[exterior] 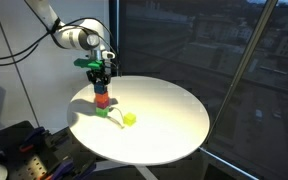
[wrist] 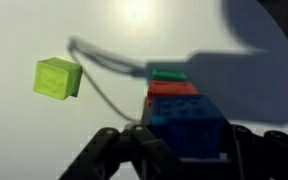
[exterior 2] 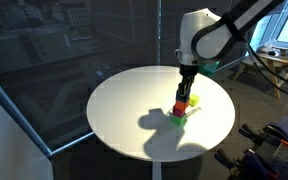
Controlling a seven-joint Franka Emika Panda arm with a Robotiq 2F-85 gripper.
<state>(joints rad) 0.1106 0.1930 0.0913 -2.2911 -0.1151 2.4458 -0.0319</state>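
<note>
Blue block (wrist: 187,118) is the piece in hand. It sits directly on top of the red block (wrist: 174,90), as the top tier of a four-high stack. Green block (wrist: 167,74) is at the bottom, under a pink block that is directly under the red block. Lime cube (wrist: 58,78) lies alone to one side of the red block, clearly apart. White round table (exterior: 174,110) carries all of it.

Gripper (wrist: 187,138) hangs vertically right above the red block in both exterior views. In the wrist view the fingers (wrist: 129,155) flank the blue block. The jaws are drawn in narrow and look to be in contact with both its side faces, so this reads as a grip on the blue block only. The pads seem to sit above the red block, and the exterior views confirm that.

Judgement on doing this step well:
- Keep the pads square on the blue block's two opposite faces, centred over the red block. An off-centre pinch would twist the stack.
- Make sure neither pad overlaps the red block's top edge, or the red block gets dragged along.
- Any move should be straight up from the red block with no sideways component. The stack is narrow and would tip easily.
- Whether the blocks interlock cannot be seen. If they do, the red block may cling, so go slow.
- The lime cube is far enough from the red block to be no obstacle.
</note>
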